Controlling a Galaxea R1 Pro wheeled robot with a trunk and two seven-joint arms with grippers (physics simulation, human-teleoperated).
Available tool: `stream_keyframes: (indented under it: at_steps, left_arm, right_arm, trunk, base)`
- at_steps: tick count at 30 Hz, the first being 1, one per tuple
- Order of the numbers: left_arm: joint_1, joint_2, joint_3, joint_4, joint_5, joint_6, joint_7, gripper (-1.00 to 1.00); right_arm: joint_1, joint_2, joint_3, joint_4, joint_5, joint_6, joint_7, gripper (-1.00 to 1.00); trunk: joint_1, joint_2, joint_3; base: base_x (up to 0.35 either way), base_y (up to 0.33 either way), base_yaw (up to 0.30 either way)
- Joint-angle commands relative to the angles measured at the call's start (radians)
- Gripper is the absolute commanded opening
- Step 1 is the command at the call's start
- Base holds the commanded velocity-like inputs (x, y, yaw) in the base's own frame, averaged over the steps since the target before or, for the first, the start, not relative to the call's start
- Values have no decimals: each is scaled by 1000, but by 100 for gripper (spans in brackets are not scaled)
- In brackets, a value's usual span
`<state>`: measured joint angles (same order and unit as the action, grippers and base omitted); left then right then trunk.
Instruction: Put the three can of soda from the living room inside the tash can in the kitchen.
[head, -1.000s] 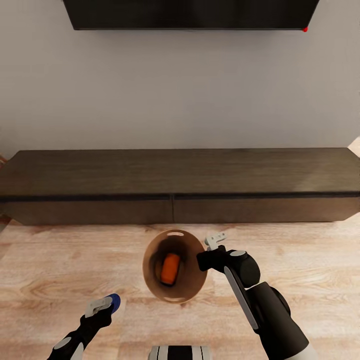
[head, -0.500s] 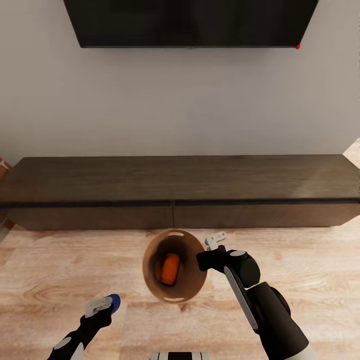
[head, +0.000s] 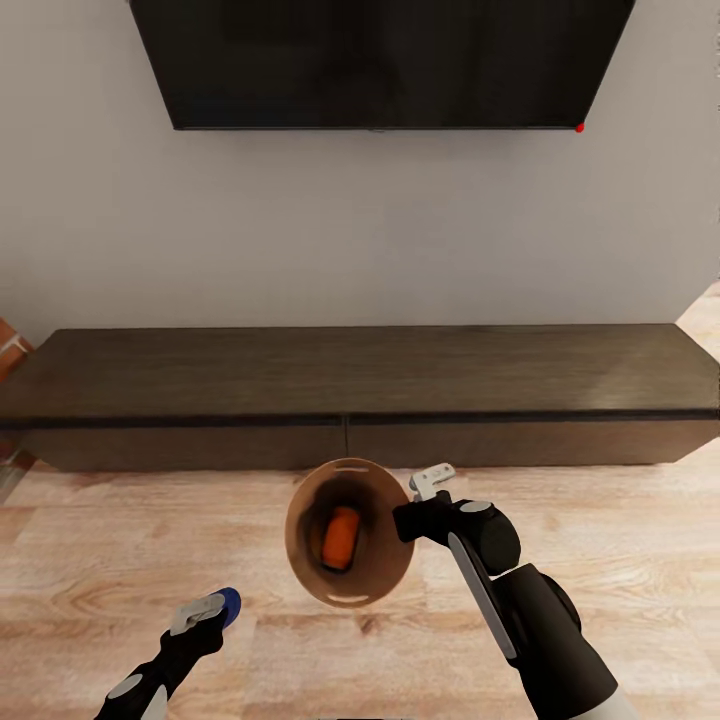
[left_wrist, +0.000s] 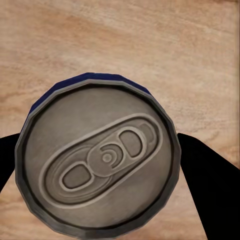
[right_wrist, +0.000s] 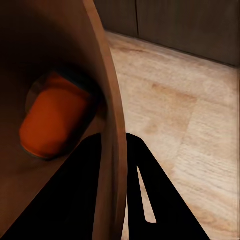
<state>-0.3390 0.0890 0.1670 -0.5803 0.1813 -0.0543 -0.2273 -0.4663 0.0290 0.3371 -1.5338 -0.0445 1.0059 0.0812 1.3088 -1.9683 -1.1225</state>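
Head view with both wrist views, robot in transit. The trash can (head: 350, 532) is carried by the right gripper (head: 420, 500), whose fingers (right_wrist: 150, 200) are closed on the rim wall, one inside and one outside; one orange soda can (head: 340, 538) lies on its side at the bottom of the bin. The blue soda can (head: 229, 604) is clamped between the fingers of the left gripper (head: 205, 610) at about 7 o'clock of the bin, its grey top (left_wrist: 100, 162) facing the wrist camera, with the wood plank floor (head: 600, 530) beneath. Compared with the earlier pictures, the long dark cabinet (head: 360, 390) and the wall-mounted television (head: 380, 60) sit lower in the head view, while arms, bin and cans keep their places; this is read as a camera or base movement, not a shift of the objects. One can is thus judged deposited and one in hand; the third is not accounted for here.
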Motion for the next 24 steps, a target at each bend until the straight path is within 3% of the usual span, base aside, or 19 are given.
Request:
stream_keyframes:
  at_steps: [1, 24]
  left_arm:
    - [0, 0, 0, 0, 0, 0, 0, -100]
    - [0, 0, 0, -1, 0, 2, -1, -100]
  right_arm:
    - [0, 0, 0, 0, -25, 0, 6, -100]
    - [0, 0, 0, 0, -25, 0, 6, -100]
  trunk:
    - [-4, 7, 5]
    - [-92, 168, 114]
  base:
    - [0, 0, 0]
    - [0, 0, 0]
